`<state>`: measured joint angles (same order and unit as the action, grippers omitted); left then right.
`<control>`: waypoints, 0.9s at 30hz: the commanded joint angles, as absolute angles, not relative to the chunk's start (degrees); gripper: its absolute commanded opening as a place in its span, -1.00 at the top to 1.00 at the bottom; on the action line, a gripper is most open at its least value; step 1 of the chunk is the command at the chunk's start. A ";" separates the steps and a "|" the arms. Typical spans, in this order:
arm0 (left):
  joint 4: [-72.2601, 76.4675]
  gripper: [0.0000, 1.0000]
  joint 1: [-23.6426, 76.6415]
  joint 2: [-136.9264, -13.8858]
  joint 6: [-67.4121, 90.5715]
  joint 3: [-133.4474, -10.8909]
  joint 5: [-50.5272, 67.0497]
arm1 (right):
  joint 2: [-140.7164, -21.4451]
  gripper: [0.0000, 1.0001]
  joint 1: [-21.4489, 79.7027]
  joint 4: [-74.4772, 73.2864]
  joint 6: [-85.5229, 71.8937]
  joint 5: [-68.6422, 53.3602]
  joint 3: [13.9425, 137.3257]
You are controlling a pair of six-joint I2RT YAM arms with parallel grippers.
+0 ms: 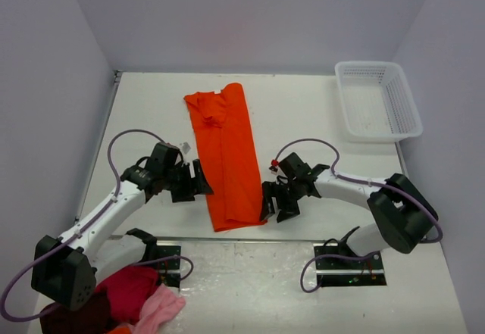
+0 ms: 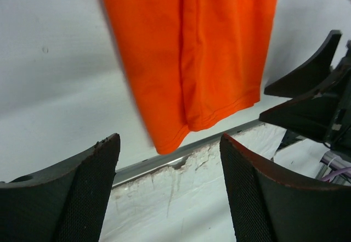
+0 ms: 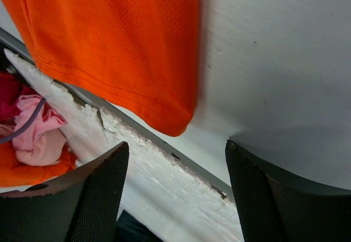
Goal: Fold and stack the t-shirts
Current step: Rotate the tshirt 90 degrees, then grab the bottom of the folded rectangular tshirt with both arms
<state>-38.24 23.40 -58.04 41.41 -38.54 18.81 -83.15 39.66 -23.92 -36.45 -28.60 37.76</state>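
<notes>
An orange t-shirt (image 1: 227, 156) lies on the white table, folded lengthwise into a long narrow strip that runs from the far middle down to the near edge. Its hem end shows in the left wrist view (image 2: 192, 61) and in the right wrist view (image 3: 115, 50). My left gripper (image 1: 198, 183) hangs just left of the strip's lower part, open, with nothing between its fingers (image 2: 88, 192). On the other side my right gripper (image 1: 274, 204) sits just right of the hem, also open and empty. The right gripper's fingers (image 2: 307, 94) appear in the left wrist view.
A white mesh basket (image 1: 377, 99) stands at the far right of the table. A heap of red and pink clothes (image 1: 129, 300) lies below the near edge by the left arm's base, also seen as a pink cloth (image 3: 35, 132). The table's chipped front edge (image 3: 159, 159) runs right under both grippers.
</notes>
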 commanded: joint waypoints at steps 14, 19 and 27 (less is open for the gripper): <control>-35.86 -0.29 27.51 -61.17 45.61 -29.88 20.13 | -91.49 0.01 34.98 -17.93 -38.32 -33.05 39.28; -33.40 -0.30 29.44 -63.10 46.76 -29.27 20.39 | -95.44 0.06 34.98 -15.03 -38.76 -34.62 38.85; -31.64 -0.33 31.46 -64.95 48.08 -29.44 20.13 | -96.68 0.18 34.89 -12.92 -39.20 -35.16 36.92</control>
<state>-33.82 30.83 -64.60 46.54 -29.39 20.18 -95.29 34.85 -14.33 -40.53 -41.12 38.76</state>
